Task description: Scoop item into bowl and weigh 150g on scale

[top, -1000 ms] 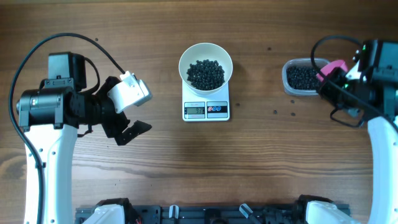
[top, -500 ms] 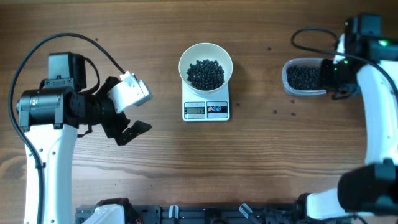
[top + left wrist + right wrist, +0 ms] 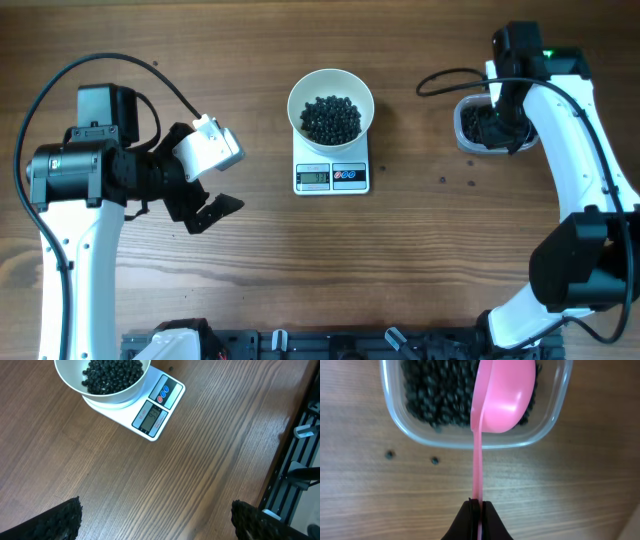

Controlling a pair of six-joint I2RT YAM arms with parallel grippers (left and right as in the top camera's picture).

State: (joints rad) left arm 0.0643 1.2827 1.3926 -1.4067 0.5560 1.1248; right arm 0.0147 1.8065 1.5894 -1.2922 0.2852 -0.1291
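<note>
Two lots of the item: one heap [image 3: 331,118] in the bowl [image 3: 300,92], dark and piled at its middle, below the rim; a second lot [image 3: 435,395] in a clear plastic tub [image 3: 395,420] toward the right side of the table [image 3: 400,270]. Bowl seated on the scale [image 3: 331,177], covering its rear part, with display and three buttons showing at the front edge; both at the table's middle, toward the far side. Wide bare wood in front of the scale and to either side of it; a few stray beads [image 3: 389,454] loose on the wood near the tub's wall, apart from it. Pink scoop [image 3: 507,395] over the tub, cup above the beads toward the tub's right-hand end in the wrist view; cup interior plain pink, no beads seen in it; cannot tell whether touching the beads beneath. Thin handle running back across the tub's rim to the right claw [image 3: 477,508]; closed tight on the handle's end, fingers pressed together with only the handle between. Left claw [image 3: 236,180] spread wide and holding nothing; hovering above bare table well to the left of scale and bowl, pointed toward them; open room all round it. Black rail [image 3: 350,345] along the table's near edge.
</note>
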